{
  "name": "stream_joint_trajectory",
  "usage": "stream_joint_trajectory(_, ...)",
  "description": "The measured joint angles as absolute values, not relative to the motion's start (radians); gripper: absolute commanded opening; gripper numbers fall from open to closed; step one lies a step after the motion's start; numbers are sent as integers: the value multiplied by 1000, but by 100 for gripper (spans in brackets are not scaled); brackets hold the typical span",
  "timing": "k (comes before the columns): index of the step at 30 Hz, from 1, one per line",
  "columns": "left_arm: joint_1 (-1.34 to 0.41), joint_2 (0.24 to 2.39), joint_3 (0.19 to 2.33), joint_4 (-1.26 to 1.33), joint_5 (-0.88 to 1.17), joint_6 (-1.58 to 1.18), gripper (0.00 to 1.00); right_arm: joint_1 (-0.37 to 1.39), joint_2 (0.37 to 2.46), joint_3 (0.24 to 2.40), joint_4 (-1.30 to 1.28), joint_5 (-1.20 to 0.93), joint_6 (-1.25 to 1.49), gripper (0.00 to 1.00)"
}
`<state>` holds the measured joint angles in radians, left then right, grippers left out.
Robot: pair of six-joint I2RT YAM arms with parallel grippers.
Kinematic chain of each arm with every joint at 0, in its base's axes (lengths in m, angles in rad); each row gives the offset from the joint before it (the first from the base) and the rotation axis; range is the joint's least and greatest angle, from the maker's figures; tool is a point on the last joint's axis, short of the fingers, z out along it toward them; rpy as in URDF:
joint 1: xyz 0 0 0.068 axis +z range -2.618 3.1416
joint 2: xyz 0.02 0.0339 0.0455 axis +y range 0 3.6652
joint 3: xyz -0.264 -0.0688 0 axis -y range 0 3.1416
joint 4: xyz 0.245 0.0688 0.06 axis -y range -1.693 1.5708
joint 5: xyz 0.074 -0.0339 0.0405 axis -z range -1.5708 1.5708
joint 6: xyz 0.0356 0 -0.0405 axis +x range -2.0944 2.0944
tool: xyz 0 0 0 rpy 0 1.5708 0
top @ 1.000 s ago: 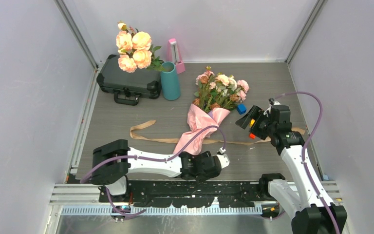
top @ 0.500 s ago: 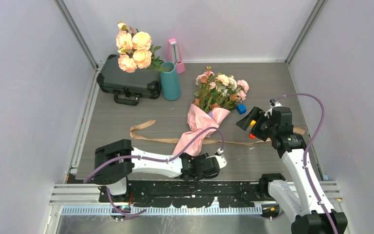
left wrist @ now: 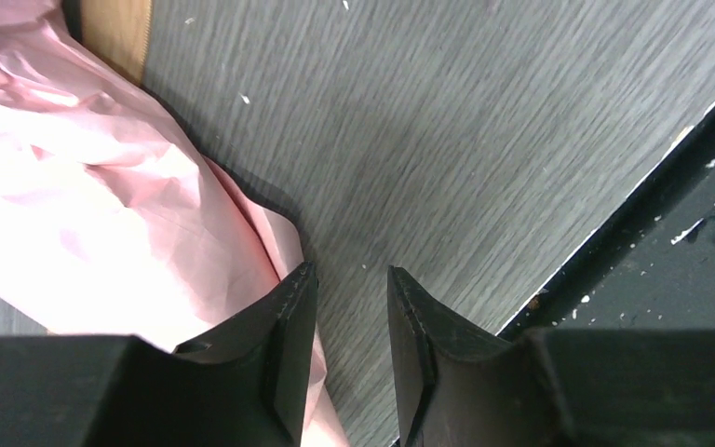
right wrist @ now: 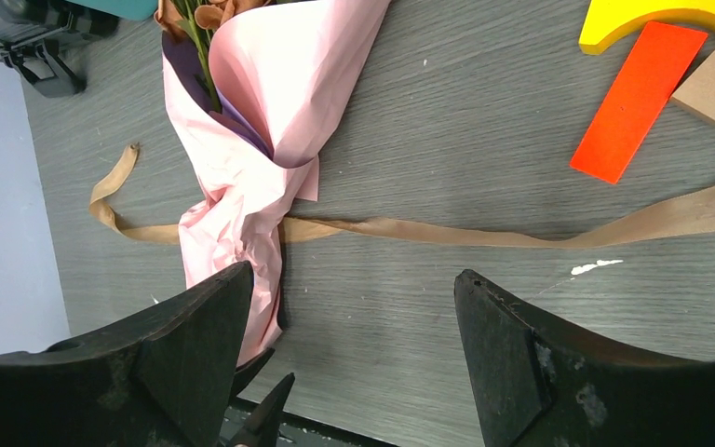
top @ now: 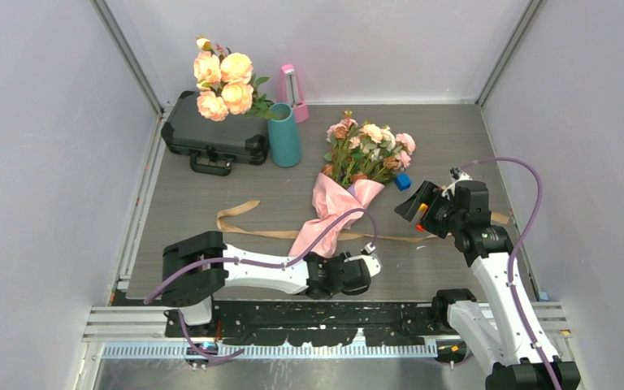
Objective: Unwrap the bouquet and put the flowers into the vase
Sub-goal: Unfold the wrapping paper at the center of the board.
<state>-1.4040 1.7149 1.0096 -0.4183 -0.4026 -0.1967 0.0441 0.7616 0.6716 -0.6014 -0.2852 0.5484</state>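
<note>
Your left gripper was the nearer one. It sat low at the near edge of the table, right beside the tail of the bouquet. The bouquet lay flat on a diagonal, with its pinched paper tail towards your left arm. The flowers pointed away and to the right, well apart from the teal vase standing at the back.

In the left wrist view the pink wrapping paper lay mostly to the left of the left gripper. Its edge ran against the left finger. The jaws stood only narrowly apart with bare table between the tips, so they were pinching nothing there. A sliver of paper showed deeper in the gap, and you could not tell whether it was touched. To catch the wrap, I judge the claw needed to shift left across the bouquet's long axis.

Your right gripper hung further off on the right, spread wide and empty. In its own view the right gripper looked down at the tan ribbon, which lay loose across the table under the wrap.

The stems were hidden inside the paper. From above, your left arm covered the very tip of the tail.
</note>
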Motion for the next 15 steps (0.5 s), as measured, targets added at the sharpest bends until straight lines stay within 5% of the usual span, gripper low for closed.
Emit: stream_joint_trajectory(15, -1351, 1707, 1047, -435, -440, -155, 39, 44, 762, 672, -603, -283, 544, 85)
